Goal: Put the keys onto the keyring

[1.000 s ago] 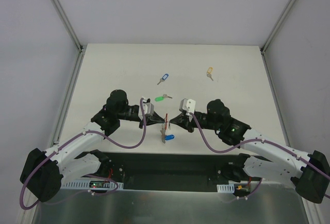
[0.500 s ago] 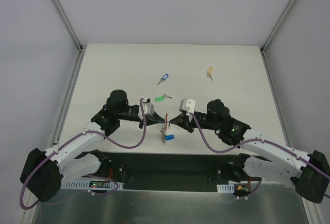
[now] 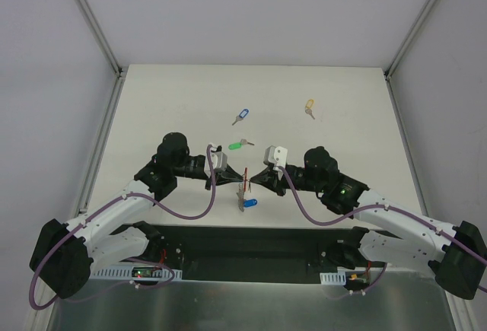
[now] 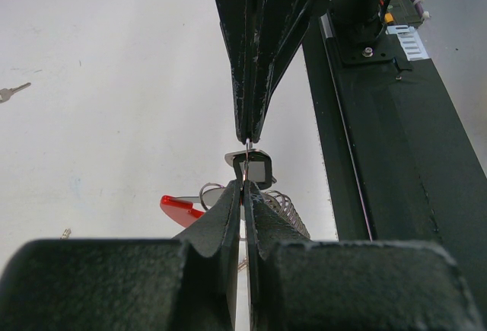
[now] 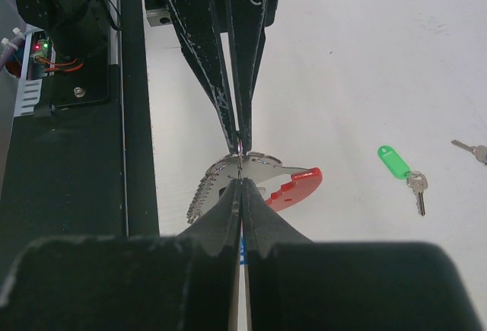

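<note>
White desk carries the work, with the keyring lifted well above it between the arms. The left claw and right claw are both clenched, tip to tip, apparently on the same thin edge of the keyring. A blue-tagged key lies on the desk below the keyring. Green key, blue key and yellow key lie beyond it. Any uneven pull or twist could slip that narrow pinch and drop everything. Neither claw is free to fetch a key, and letting go lets the keyring swing.
</note>
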You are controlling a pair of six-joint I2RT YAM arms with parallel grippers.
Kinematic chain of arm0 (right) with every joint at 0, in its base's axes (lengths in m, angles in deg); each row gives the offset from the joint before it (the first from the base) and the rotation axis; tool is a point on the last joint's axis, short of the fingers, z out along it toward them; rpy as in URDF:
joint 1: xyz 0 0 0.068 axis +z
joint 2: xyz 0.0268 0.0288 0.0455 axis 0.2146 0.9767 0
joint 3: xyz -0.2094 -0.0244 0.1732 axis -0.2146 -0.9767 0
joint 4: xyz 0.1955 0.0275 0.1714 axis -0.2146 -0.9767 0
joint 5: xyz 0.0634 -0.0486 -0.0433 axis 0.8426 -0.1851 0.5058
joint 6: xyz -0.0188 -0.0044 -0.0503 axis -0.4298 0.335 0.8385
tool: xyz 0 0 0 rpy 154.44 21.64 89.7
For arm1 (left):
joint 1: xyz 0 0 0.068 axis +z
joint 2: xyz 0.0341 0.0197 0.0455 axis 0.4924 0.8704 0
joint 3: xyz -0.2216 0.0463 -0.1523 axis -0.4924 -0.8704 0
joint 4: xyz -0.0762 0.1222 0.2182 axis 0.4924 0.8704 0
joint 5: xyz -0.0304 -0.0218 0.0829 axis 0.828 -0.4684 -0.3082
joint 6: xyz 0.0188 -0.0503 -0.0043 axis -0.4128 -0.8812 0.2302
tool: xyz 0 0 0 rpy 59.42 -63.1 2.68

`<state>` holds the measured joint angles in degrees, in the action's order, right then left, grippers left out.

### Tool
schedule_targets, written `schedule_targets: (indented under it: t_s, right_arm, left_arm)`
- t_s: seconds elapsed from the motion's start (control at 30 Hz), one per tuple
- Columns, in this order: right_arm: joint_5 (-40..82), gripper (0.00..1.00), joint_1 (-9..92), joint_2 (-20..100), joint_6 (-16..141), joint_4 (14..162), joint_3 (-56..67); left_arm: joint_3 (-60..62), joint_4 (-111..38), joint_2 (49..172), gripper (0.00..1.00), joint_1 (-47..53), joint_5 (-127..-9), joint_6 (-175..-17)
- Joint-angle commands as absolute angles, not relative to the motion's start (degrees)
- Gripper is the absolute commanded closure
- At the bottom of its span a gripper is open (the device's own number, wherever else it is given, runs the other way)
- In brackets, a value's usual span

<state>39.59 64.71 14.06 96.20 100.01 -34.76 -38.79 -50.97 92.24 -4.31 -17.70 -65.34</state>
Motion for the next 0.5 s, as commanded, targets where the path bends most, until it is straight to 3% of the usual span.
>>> schedule_targets:
  t_s: [0.0,0.47]
  right_arm:
    - [41.0,0.99,64.5,14.1,95.4,103.8,-34.1]
    - [40.3,0.99,64.5,14.7,94.6,105.5,-34.2]
  left_arm:
    - [-36.4,-52.5,92.2,1.0,-4.7,-15.3,-64.9]
    - [-36.0,-52.5,93.0,1.0,-4.6,-14.0,-65.6]
